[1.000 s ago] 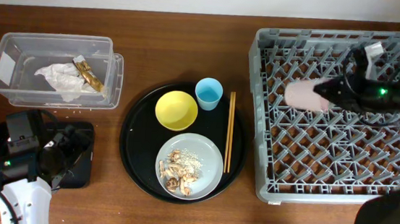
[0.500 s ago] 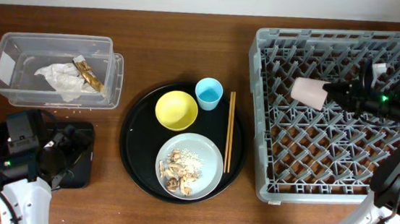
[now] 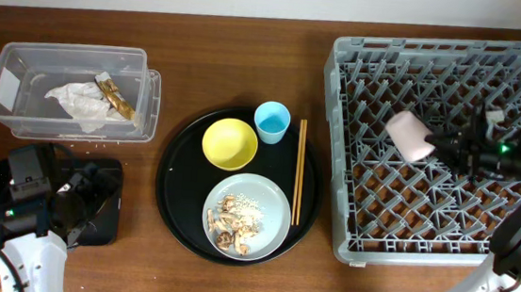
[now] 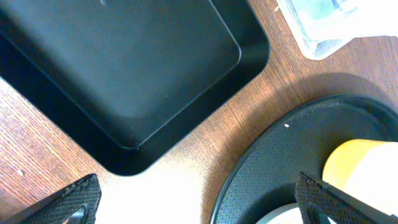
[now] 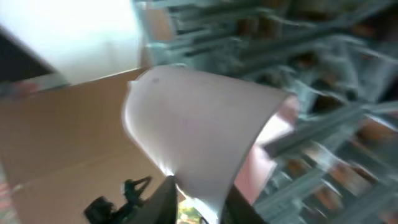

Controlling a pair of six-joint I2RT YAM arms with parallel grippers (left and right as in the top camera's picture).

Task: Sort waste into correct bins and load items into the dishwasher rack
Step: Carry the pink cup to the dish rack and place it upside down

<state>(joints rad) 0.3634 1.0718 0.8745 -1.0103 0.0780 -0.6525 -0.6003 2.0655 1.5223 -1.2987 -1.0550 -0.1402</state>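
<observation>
A: Holding the small pink cup (image 3: 409, 136) in the right gripper (image 3: 437, 144), its fingers loosening on it, seemingly near the mouth. Tilted on its side above the middle of the dishwasher rack (image 3: 339, 238); cannot tell whether touching the pegs.

B: Handling?

A: Probably thin plastic: light, fairly stiff, smooth-walled, so likely slippery. Might flex under a hard squeeze. Judged best taken at the rim, one finger inside and one outside. Too blurred in the wrist view to confirm more.

B: Left gripper (image 4: 199, 198)?

A: Spread wide, carrying nothing. Hovering over a corner of the shallow black rectangular tray (image 4: 124, 62), just beside the round black tray (image 4: 267, 168).

B: Yet to load?

A: Yellow bowl (image 3: 229, 143), light-blue cup (image 3: 271, 121), plate (image 3: 275, 196) with scraps, chopsticks (image 3: 299, 173). Thin sticks, likely to roll; better pinched mid-length.
</observation>
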